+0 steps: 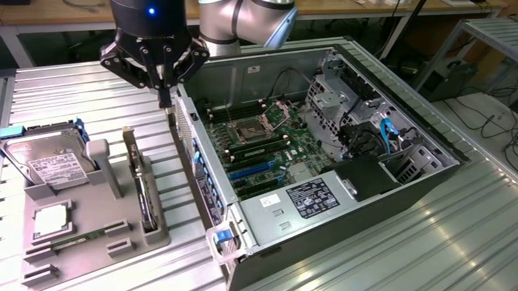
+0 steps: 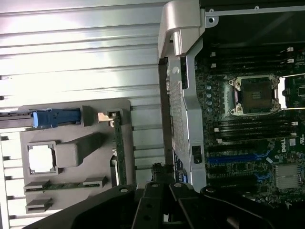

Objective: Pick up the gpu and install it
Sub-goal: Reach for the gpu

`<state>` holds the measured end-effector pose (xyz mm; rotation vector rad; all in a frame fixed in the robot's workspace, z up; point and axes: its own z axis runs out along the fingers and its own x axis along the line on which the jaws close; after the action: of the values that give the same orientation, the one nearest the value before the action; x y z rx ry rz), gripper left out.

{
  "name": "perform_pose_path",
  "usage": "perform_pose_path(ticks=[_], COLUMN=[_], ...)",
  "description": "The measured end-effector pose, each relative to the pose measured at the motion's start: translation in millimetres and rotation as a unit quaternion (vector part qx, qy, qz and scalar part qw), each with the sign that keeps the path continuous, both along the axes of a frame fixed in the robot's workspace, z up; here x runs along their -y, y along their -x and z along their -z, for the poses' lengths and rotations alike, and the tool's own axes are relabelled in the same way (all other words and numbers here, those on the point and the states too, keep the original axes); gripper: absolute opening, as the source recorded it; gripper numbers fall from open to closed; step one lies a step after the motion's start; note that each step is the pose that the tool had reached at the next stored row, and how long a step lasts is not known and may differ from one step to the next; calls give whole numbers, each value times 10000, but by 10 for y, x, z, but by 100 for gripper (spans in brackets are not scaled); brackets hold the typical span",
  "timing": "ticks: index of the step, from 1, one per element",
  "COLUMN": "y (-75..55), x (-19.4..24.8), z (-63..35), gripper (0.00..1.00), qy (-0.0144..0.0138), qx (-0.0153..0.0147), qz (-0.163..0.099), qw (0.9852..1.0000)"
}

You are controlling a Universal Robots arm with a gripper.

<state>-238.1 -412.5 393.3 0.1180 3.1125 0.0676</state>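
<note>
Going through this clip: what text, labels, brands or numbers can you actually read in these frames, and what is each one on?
No text is legible.
White label on the hard drive: lines of print, too small to read.
Dark label on the power supply: pale print and symbols, too small to read.
Pale marking on the motherboard: blurred, not readable.

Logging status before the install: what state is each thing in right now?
hand: shut, holding nothing.
gpu: on edge in the tray, ungrasped.
hard drive: upright in the tray.
computer case: open, side panel off.
CPU socket: cover flipped open.
</note>
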Motion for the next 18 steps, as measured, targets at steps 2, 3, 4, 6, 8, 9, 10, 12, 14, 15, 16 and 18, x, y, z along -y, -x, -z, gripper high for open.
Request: perform_pose_path(ticks=[2,3,4,6,8,9,10,12,14,15,16,18], y=[42,60,86,144,186,206,226,260,297,316,334,391], x=[14,20,28,46,61,68,77,104,135,147,156,178], z=[0,0,0,0,0,0,1,0,0,0,0,0], gripper=[11,11,11,11,11,11,11,11,11,11,11,11], qy=[0,0,0,0,0,0,-1,0,0,0,0,0], qx=[0,0,0,0,0,0,0,0,0,0,0,0], qz=[0,0,0,0,0,0,0,-1,-1,0,0,-1], qw=[10000,10000,10000,10000,10000,10000,10000,10000,10000,10000,10000,10000])
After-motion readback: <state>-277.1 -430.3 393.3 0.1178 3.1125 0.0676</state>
